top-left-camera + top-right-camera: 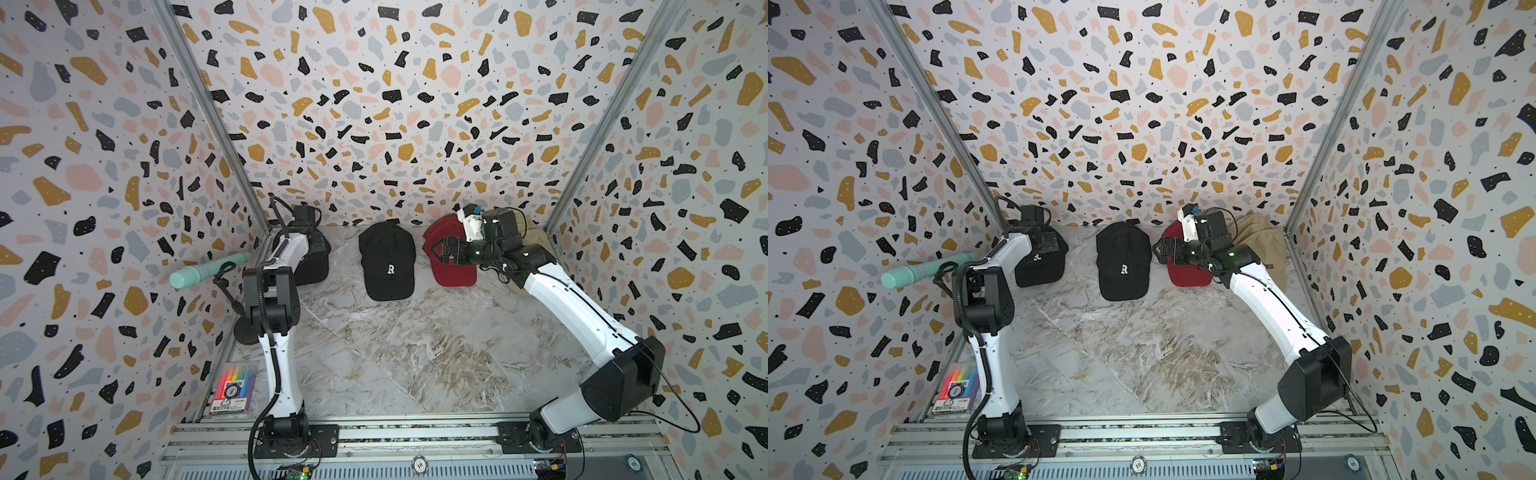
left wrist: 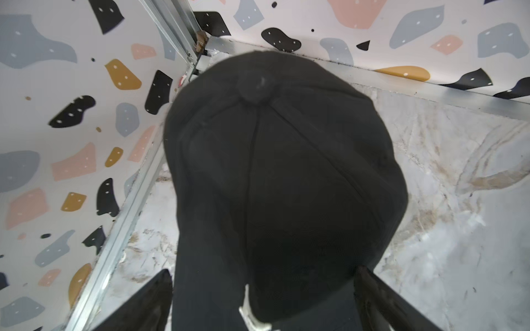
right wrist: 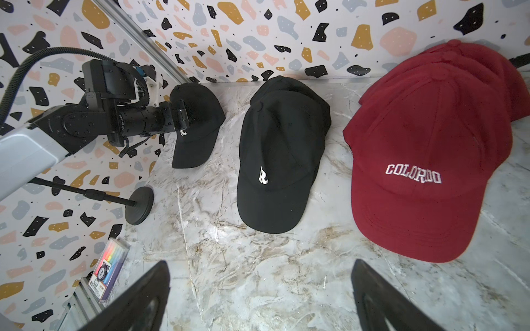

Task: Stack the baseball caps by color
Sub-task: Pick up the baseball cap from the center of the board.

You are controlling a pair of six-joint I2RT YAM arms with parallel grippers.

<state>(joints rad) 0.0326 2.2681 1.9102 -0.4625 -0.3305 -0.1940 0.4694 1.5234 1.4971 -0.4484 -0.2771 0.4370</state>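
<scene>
**Terrazzo booth, caps lined along the far wall**

Speckled terrazzo-print walls (image 1: 374, 104) close in three sides of a marble-patterned table (image 1: 415, 353). Two white-and-black arms rise from a rail at the near edge. The left arm (image 1: 278, 365) reaches into the far left corner, and the right arm (image 1: 573, 307) leans toward the far right.

Along the far wall the baseball caps lie in four groups. The tan caps (image 1: 1262, 245) are piled in the far right corner, partly hidden behind the right arm. Just beside them sits the red stack (image 3: 430, 157), with white lettering on its top cap. At mid-wall the black stack (image 1: 388, 262) shows a white "R". A single black cap (image 1: 1040, 266) lies in the far left corner.

A mint-green microphone (image 1: 203, 272) on a black stand leans by the left wall. The left gripper (image 2: 262, 270) hangs over the single black cap, fingers spread wide to either side of it. Whether they touch the fabric cannot be told. The right gripper (image 3: 261, 263) hovers by the red stack, on the side toward the black stack, fingers spread wide with nothing between them. A marker pack (image 1: 232, 390) lies at the near left edge.
</scene>
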